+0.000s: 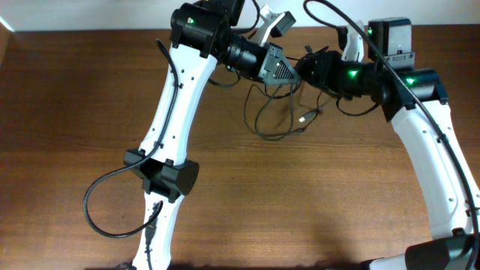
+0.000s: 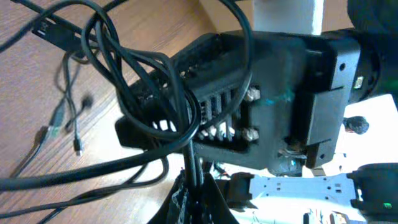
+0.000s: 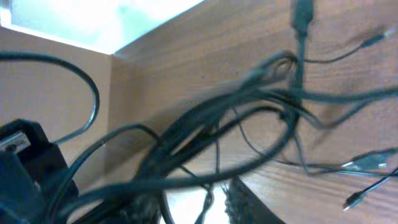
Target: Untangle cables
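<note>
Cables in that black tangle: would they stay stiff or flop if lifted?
Probably floppy: the cables hang in loose, curling loops. Likely light, since each strand is thin. They may snag rather than slide free, because strands cross one another repeatedly.

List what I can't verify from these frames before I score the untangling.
- Overhead: left tool and right tool meet head-on; their housings hide the fingers, so neither grip is readable.
- Left wrist: own fingers closed around a cable and cut by the bottom edge.
- Right wrist: strands are blurred; which crosses over which is unclear.
- Overhead: the plug is too small to identify.
</note>
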`<state>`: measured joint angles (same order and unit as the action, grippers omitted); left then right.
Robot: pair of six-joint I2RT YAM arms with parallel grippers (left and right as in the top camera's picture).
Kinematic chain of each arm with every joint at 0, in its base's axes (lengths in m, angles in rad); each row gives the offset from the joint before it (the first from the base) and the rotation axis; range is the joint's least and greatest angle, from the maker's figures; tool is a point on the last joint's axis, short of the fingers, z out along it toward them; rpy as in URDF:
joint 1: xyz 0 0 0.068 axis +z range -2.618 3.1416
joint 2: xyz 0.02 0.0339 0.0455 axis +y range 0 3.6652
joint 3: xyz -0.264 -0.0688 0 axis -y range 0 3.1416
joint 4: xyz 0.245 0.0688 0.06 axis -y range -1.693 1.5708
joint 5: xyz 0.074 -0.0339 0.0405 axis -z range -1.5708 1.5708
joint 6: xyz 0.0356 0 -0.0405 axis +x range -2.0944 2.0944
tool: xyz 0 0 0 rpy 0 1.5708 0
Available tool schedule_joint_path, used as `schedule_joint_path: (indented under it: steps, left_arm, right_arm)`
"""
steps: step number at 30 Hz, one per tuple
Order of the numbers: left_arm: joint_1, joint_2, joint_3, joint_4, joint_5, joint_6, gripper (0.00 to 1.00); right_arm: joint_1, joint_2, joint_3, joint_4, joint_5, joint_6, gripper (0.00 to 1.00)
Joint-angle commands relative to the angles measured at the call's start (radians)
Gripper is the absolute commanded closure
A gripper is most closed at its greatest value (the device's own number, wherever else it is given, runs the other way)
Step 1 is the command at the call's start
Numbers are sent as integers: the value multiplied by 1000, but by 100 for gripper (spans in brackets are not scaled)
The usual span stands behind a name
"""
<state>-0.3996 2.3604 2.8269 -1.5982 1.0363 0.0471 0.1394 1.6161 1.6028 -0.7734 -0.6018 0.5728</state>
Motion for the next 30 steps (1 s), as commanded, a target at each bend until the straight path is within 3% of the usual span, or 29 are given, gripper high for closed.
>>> schedule_joint_path:
  steps: [1,3,7,12,18,24,27,30]
  left_arm:
    - [4,-10,23,4,65,2,100]
    - [51,-10,23,13,-108,1,100]
    - [146,-10,22,-27,-801,-90,100]
    - [165,-10,18,-90,-1071,-89,100]
    - [176,-10,-10,-90,-1202,-111,100]
    - [214,-53,-10,-90,-1095,-114,100]
    - [213,-141,-10,-90,-1092,-114,88]
    - [213,-186,-10,-90,-1091,-114,87]
  right_arm:
    - [4,11,10,-24,67,19,92]
    - [5,11,10,-124,152,-13,96]
    - [5,11,10,-429,261,-241,96]
    - [3,5,11,-586,387,-314,96]
    - [-102,-99,41,-649,419,-257,96]
    - [-146,-217,41,-693,366,-251,96]
    - [-146,-217,41,-715,366,-251,96]
    - [-146,-217,41,-716,336,-251,96]
